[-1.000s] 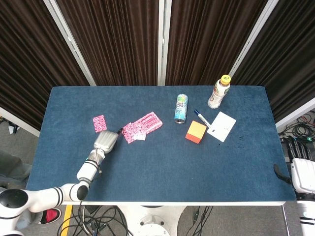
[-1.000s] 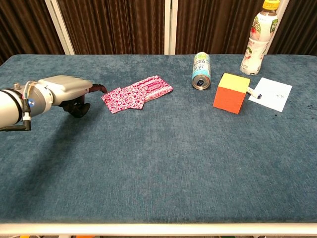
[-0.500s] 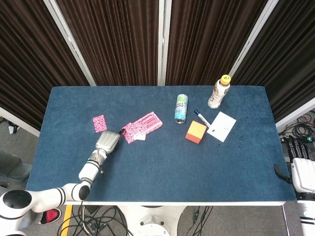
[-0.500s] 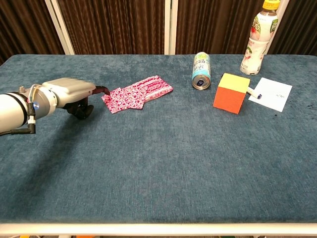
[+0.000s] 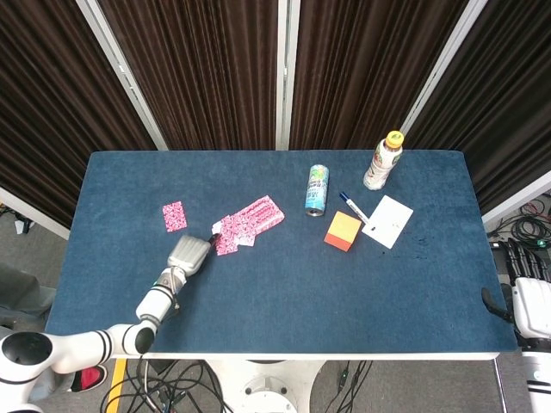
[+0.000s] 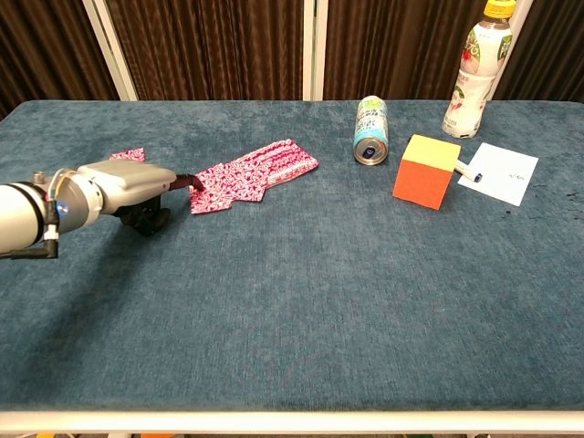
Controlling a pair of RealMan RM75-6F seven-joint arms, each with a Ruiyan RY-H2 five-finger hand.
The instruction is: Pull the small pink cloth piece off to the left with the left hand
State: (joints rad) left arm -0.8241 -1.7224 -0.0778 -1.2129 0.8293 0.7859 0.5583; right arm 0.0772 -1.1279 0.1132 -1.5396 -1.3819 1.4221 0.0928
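change: my left hand [image 6: 119,182] has crept right over the last sec and now sits at the near-left corner of the pile of pink patterned cloth pieces [image 5: 248,224], one dark fingertip touching its edge in the chest view; the pile's left corner looks nudged or lifted vs before.
left hand: flat-ish, palm down, fingers [image 5: 191,251] pointing at the pile. can't tell if anything is pinched yet, the underside is hidden in both views, so i won't call it holding.
task thing: a small pink cloth square [image 5: 175,215] already lies apart, left of the pile and beyond my hand. the piece i take as the target is the near-left one in the pile, at my fingertip.
meaning: i judge i'm at contact, pull not yet done. next is to press or pinch that corner and drag left w/o hauling the whole stack.
right hand: [image 5: 531,307] parked off the table's right edge, partly out of frame, grip unclear.
around: blue felt table [image 6: 301,310]; printed drink can on its side [image 6: 370,130]; orange and yellow cube [image 6: 426,171]; white paper sheet [image 6: 498,172] w/ a pen [image 5: 352,206] by it; capped drink bottle [image 6: 474,71]. all well right of the pile.
in the way: nothing between hand and pile. main risk is the overlapping pieces sliding together, and the loose square lying in the leftward path.
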